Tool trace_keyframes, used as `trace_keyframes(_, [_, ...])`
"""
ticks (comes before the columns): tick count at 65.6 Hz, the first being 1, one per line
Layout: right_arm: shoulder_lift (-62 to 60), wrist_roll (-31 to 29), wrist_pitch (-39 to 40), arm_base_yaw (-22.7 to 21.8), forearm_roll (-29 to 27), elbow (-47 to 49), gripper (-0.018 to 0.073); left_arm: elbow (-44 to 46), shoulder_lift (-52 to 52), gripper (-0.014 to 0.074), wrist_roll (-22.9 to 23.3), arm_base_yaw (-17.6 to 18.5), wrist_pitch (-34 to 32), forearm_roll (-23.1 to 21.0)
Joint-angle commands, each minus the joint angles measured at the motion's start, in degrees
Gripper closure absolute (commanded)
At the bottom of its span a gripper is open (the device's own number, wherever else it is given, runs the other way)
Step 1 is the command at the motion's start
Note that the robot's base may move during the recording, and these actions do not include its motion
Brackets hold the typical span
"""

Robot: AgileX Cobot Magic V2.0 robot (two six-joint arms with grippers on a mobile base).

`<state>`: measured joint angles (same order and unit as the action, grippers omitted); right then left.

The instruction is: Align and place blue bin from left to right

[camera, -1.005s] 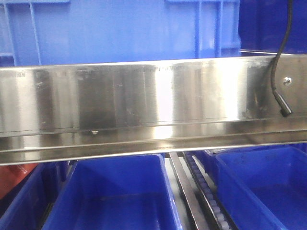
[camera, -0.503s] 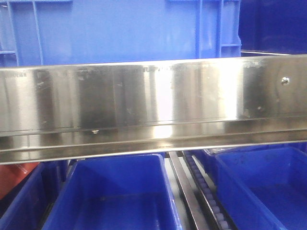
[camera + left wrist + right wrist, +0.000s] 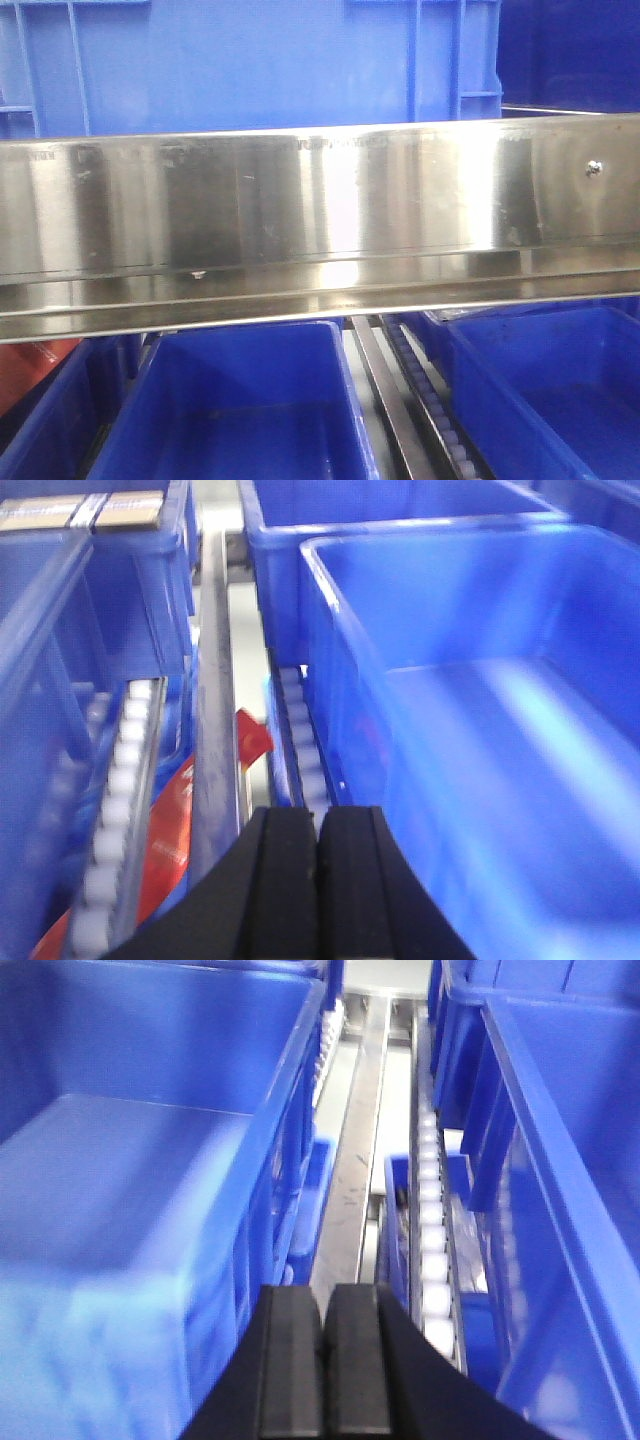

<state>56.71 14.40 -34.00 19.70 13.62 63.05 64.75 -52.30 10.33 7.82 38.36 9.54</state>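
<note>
The blue bin (image 3: 250, 65) is a large, lighter-blue crate with raised vertical ribs, standing on the upper shelf behind a steel rail (image 3: 300, 210). In the left wrist view its open inside (image 3: 480, 690) fills the right half. My left gripper (image 3: 318, 820) is shut and empty just left of its wall, above a roller track. The right wrist view shows the same bin (image 3: 130, 1170) on the left. My right gripper (image 3: 325, 1295) is also shut and empty, just off the bin's right wall. Neither gripper appears in the front view.
Smaller, darker blue bins (image 3: 240, 410) (image 3: 560, 390) sit on the lower shelf, with a roller track (image 3: 430, 400) between them. A red object (image 3: 170, 810) lies below on the left. More blue bins (image 3: 570, 1160) (image 3: 60, 630) flank both grippers, and roller rails (image 3: 432, 1220) run alongside.
A black cable that hung at the right end of the steel rail earlier is gone. The blue bin has shifted a little to the right.
</note>
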Motion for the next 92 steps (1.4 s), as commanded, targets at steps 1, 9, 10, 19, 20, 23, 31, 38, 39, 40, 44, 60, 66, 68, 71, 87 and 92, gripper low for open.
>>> trace_keyframes(1, [-6.85,-0.39,6.85,-0.2,1.23,-7.33,0.072,-8.37,5.62,0.0708,0.38,-0.14,-7.65,-0.08])
trace_keyframes(9, [-15.37,-0.39,12.27,-0.2,1.92,-16.54,0.072,-20.11,14.66,0.0708,0.38,-0.14,-14.73,-0.31])
trace_keyframes(10, [-16.31,-0.39,12.72,-0.2,2.12,-17.47,0.072,-21.75,15.63,0.0708,0.38,-0.14,-15.24,-0.31])
trace_keyframes(19, [-25.71,-0.39,16.97,-0.2,4.17,-26.41,0.072,-30.58,25.21,0.0708,0.38,-0.14,-18.37,-0.31])
trace_keyframes(20, [-26.64,-0.39,17.34,-0.2,4.17,-27.61,0.072,-31.25,26.02,0.0708,0.38,-0.14,-18.37,-0.31])
trace_keyframes(23, [-29.43,-0.39,18.32,-0.2,4.17,-29.92,0.072,-33.3,28.29,0.0708,0.38,-0.14,-18.37,-0.31])
trace_keyframes(31, [-37.36,-0.39,18.75,-0.2,4.17,-35.74,0.072,-36.77,34.06,0.0708,0.38,-0.14,-18.37,-0.31])
trace_keyframes(38, [-41.73,-0.39,18.39,-0.2,4.17,-38.41,0.072,-37.92,36.67,0.0708,0.38,-0.14,-18.37,-0.21])
trace_keyframes(39, [-42.1,-0.39,18.39,-0.2,4.17,-38.54,0.072,-37.92,37.03,0.0708,0.38,-0.14,-18.37,-0.21])
trace_keyframes(40, [-42.51,-0.39,18.39,-0.2,4.17,-38.83,0.072,-38.04,37.13,0.0708,0.38,-0.14,-18.37,-0.21])
trace_keyframes(44, [-43.07,-0.39,18.6,-0.2,4.17,-39.11,0.072,-38.04,37.75,0.0708,0.38,-0.14,-18.36,-0.21])
trace_keyframes(60, [-43.07,-0.39,19.05,-0.2,4.17,-39.1,0.072,-38.04,38.13,0.0708,0.38,-0.14,-18.36,-0.21])
trace_keyframes(66, [-43.07,-0.39,19.04,-0.2,4.17,-39.1,0.0721,-38.04,38.13,0.0708,0.38,-0.14,-18.36,-0.21])
trace_keyframes(68, [-43.07,-0.39,19.04,-0.2,4.17,-39.1,0.0721,-38.04,38.13,0.0708,0.38,-0.14,-18.36,-0.21])
trace_keyframes(71, [-43.07,-0.39,19.04,-0.2,4.17,-39.1,0.0721,-38.04,38.13,0.0708,0.38,-0.14,-18.36,-0.21])
trace_keyframes(87, [-43.07,-0.39,19.04,-0.2,4.17,-39.1,0.0721,-38.15,38.11,0.0708,0.38,-0.14,-18.36,-0.67])
trace_keyframes(92, [-43.07,-0.39,19.04,-0.2,4.17,-39.1,0.0721,-38.91,38.81,0.0708,0.23,-0.78,-18.48,-2.94])
